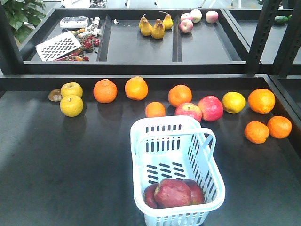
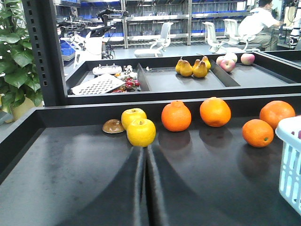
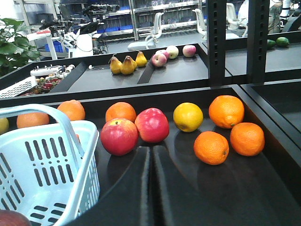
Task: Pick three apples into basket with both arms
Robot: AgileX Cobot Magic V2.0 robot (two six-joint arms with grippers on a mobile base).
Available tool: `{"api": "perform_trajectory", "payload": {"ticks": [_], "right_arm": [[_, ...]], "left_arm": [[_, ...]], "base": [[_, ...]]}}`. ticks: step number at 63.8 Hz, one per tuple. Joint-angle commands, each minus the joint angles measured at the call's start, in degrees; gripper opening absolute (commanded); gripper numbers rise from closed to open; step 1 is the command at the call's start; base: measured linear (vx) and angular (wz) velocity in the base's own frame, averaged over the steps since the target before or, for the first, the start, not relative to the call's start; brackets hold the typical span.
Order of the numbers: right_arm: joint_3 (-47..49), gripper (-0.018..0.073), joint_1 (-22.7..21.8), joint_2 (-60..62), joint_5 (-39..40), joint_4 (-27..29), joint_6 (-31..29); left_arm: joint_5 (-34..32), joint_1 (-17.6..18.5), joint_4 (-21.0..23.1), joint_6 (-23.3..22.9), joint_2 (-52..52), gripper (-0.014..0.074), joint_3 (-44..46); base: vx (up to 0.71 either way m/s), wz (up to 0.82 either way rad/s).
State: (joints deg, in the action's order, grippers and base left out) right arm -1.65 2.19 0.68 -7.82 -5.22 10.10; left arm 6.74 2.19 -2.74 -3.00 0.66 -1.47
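Three apples (image 1: 172, 193) overlap inside basket (image 1: 141, 141), rear ones half-hidden.

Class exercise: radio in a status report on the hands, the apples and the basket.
Both hands shut, holding nothing, clear of the fruit. Three dark red apples lie in the basket. Nothing in the way; brighter apples and oranges remain on the table.

basket (image 1: 177, 141): pale glossy slotted plastic | apples (image 1: 172, 193): dull maroon skin | table (image 1: 56, 160): dark, faintly reflective
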Motion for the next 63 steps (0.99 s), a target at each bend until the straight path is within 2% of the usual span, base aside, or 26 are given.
{"api": "perform_trajectory", "payload": {"ticks": [1, 63], "right_arm": [[-0.7, -0.0007, -0.4, 0.8, 4.1, -0.7, -0.1], [-0.7, -0.0007, -0.4, 0.8, 4.1, -0.7, -0.1]], "left_arm": [[-4.4, 0.0, 0.4, -0.4, 0.9, -0.0006, -0.3], [-4.4, 0.0, 0.4, -0.4, 0.9, -0.0006, -0.3]], "base": [[0.0, 0.0], [0.0, 0.0]]}}
